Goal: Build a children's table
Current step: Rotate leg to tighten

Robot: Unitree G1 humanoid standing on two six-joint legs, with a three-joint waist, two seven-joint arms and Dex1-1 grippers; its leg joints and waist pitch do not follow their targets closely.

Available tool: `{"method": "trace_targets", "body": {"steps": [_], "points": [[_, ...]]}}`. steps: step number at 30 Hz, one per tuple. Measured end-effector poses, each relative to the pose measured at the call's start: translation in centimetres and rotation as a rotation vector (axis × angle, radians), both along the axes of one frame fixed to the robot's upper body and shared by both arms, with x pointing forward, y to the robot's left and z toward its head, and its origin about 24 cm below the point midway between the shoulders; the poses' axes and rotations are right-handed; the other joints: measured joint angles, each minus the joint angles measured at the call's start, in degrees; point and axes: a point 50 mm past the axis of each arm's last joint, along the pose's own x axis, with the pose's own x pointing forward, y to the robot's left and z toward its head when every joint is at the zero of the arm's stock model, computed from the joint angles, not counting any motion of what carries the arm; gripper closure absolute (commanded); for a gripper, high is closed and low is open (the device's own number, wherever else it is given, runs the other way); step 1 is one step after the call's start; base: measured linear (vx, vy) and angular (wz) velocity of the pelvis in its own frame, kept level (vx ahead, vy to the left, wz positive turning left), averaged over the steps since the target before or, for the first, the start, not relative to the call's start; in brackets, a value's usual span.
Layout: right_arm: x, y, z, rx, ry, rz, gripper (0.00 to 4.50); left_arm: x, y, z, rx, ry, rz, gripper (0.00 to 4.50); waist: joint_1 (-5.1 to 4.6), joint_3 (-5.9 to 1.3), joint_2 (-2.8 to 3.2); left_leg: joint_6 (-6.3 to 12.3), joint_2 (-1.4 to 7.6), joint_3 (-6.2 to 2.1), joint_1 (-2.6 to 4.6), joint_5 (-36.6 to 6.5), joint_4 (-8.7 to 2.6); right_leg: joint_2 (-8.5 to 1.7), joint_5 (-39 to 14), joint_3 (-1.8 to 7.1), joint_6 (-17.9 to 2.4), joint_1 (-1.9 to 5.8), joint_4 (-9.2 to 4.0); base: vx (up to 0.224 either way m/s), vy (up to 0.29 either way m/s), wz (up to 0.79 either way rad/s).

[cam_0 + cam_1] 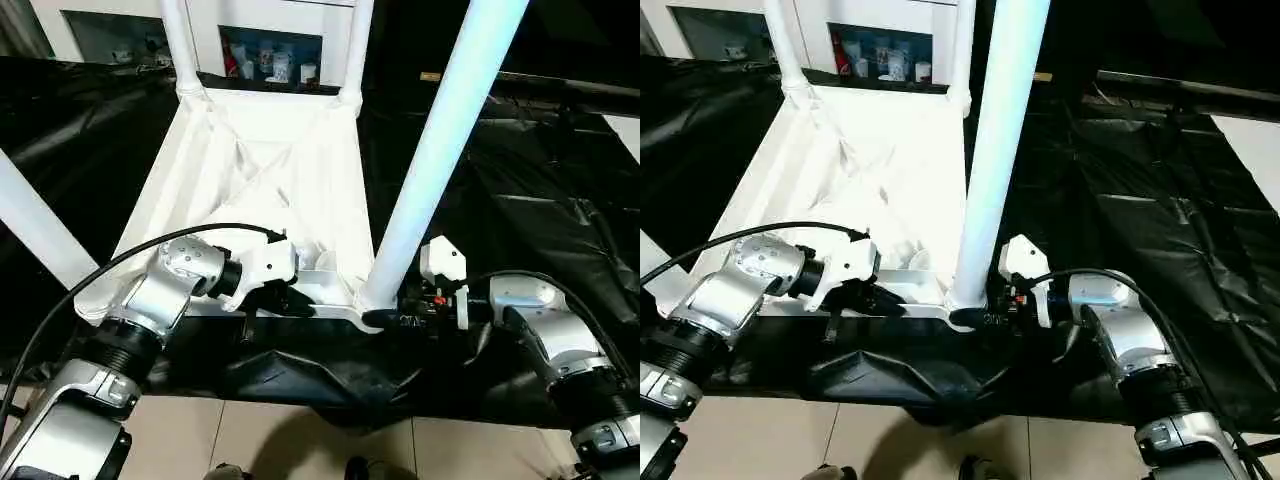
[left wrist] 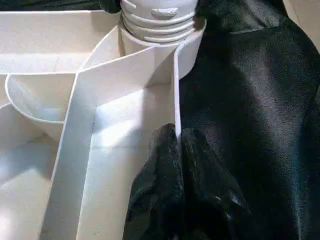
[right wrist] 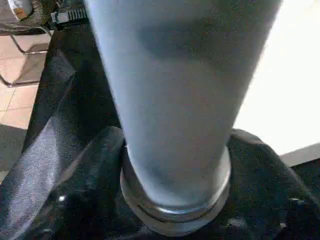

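Note:
The white table top (image 1: pixel 250 150) lies upside down on black sheeting, its ribbed underside facing up. Legs stand in its far corners (image 1: pixel 180 40) (image 1: pixel 357 45), and another leg (image 1: pixel 35 230) rises at the near left. A fourth leg (image 1: pixel 440 140) stands in the near right socket. My right gripper (image 1: pixel 385 318) is shut on this leg's base, with black fingers (image 3: pixel 90 170) either side of the tube (image 3: pixel 180 90). My left gripper (image 1: pixel 290 298) is shut on the top's near rim, its fingers (image 2: pixel 160 170) pinching the thin wall (image 2: pixel 176 90) beside the socket (image 2: pixel 157 20).
Crinkled black sheeting (image 1: pixel 540 180) covers the work surface on all sides of the top. A white shelf unit with small items (image 1: pixel 270 60) stands behind. Tiled floor (image 1: pixel 300 440) shows below the near edge. A black cable (image 1: pixel 100 270) loops over my left forearm.

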Motion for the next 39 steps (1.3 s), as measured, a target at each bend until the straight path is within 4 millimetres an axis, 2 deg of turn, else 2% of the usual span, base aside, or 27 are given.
{"method": "trace_targets", "body": {"steps": [3,6,11,17,20,23,24,25,27,29,32,34,35,39], "points": [[0.1,0.2,-0.3,0.036,0.017,-0.032,1.81,0.1,0.2,-0.1,-0.004,0.008,0.018,4.5,-0.05,0.0,0.0,-0.02,0.02,0.01,-0.01,0.0,0.06,0.01,0.0,0.0,0.0,-0.02,0.11,0.0,0.0,0.0],[0.6,0.5,-0.8,0.062,0.011,-0.12,1.86,0.4,-0.1,-0.4,-0.02,0.002,0.075,4.5,-0.39,0.0,-0.02,-0.09,0.02,-0.03,0.03,0.0,0.21,0.01,-0.1,0.03,0.1,0.19,0.16,0.0,0.0,0.0],[2.0,1.3,-1.9,0.132,-0.011,-0.452,1.87,1.8,-1.7,-0.9,-0.04,-0.057,0.236,4.5,-1.73,-0.01,-0.13,-0.13,-0.05,-0.28,0.1,0.0,0.34,-0.01,-0.2,0.11,0.3,0.31,0.0,0.0,0.0,0.0],[3.6,2.9,-2.3,0.158,-0.029,-0.821,1.88,3.2,-4.7,-1.3,-0.053,-0.108,0.408,4.5,-2.22,-0.04,-0.09,-0.12,-0.08,-0.58,0.07,0.0,0.36,0.0,-0.2,-0.1,0.3,0.37,-0.7,0.0,0.0,0.0],[4.2,3.5,-2.3,0.167,-0.024,-0.916,1.88,3.5,-5.3,-1.3,-0.042,-0.12,0.441,4.5,-2.79,-0.04,-0.08,-0.11,-0.17,-0.73,-0.01,0.0,0.4,0.0,-0.2,-0.16,0.3,0.41,-1.11,0.0,0.0,0.0],[4.2,3.9,-2.3,0.176,-0.025,-0.922,1.88,3.5,-5.3,-1.3,-0.041,-0.122,0.443,4.5,-2.98,-0.04,-0.08,-0.1,-0.24,-0.78,-0.08,0.0,0.4,-0.01,-0.2,-0.12,0.3,0.45,-1.33,0.0,0.0,0.0],[4.2,3.9,-2.3,0.176,-0.029,-0.919,1.32,3.5,-5.3,-1.3,-0.039,-0.121,0.442,4.5,-2.99,-0.04,-0.08,-0.1,-0.26,-0.78,-0.08,0.0,0.4,-0.01,-0.2,-0.1,0.3,0.45,-1.35,0.0,0.0,0.0],[4.2,3.9,-2.3,0.175,-0.033,-0.916,1.18,3.5,-5.3,-1.3,-0.038,-0.12,0.441,4.5,-2.98,-0.04,-0.08,-0.1,-0.26,-0.78,-0.09,0.0,0.4,-0.01,-0.2,-0.09,0.3,0.44,-1.35,0.0,0.0,0.0],[4.1,3.9,-2.3,0.167,-0.043,-0.891,1.16,3.5,-5.2,-1.3,-0.037,-0.12,0.433,4.5,-2.97,-0.03,-0.09,-0.1,-0.26,-0.78,-0.11,0.0,0.36,0.0,-0.2,-0.1,0.3,0.42,-1.35,0.0,0.0,0.0],[4.1,3.8,-2.2,0.158,-0.052,-0.857,0.81,3.5,-4.7,-1.1,-0.031,-0.125,0.417,4.5,-2.97,-0.01,-0.09,-0.1,-0.26,-0.78,-0.12,0.0,0.3,0.0,-0.2,-0.1,0.3,0.4,-1.35,0.0,0.0,0.0],[4.0,3.2,-2.0,0.138,-0.064,-0.797,0.66,3.4,-4.5,-0.9,-0.026,-0.136,0.38,4.5,-2.97,-0.01,-0.1,-0.1,-0.24,-0.78,-0.1,0.0,0.28,0.0,-0.2,-0.1,0.3,0.36,-1.15,0.0,0.0,0.0],[3.9,2.8,-1.8,0.115,-0.07,-0.737,0.52,3.3,-4.3,-0.8,-0.027,-0.136,0.36,4.5,-2.97,0.01,-0.12,-0.1,-0.24,-0.78,-0.12,0.0,0.29,0.0,-0.1,-0.07,0.2,0.3,-0.94,0.0,0.0,0.0],[3.8,2.3,-1.6,0.086,-0.073,-0.669,0.31,3.2,-4.0,-0.7,-0.027,-0.132,0.346,4.5,-2.97,0.02,-0.12,-0.1,-0.23,-0.78,-0.12,0.0,0.27,0.0,-0.1,-0.07,0.2,0.3,-0.83,0.0,0.0,0.0],[3.2,1.0,-0.8,0.042,-0.067,-0.475,0.31,2.6,-2.8,-0.4,-0.031,-0.113,0.277,4.5,-2.88,0.01,-0.13,-0.1,-0.09,-0.78,-0.21,0.0,0.11,0.08,0.6,-0.15,0.2,0.28,-0.63,0.0,0.0,0.0]]}}
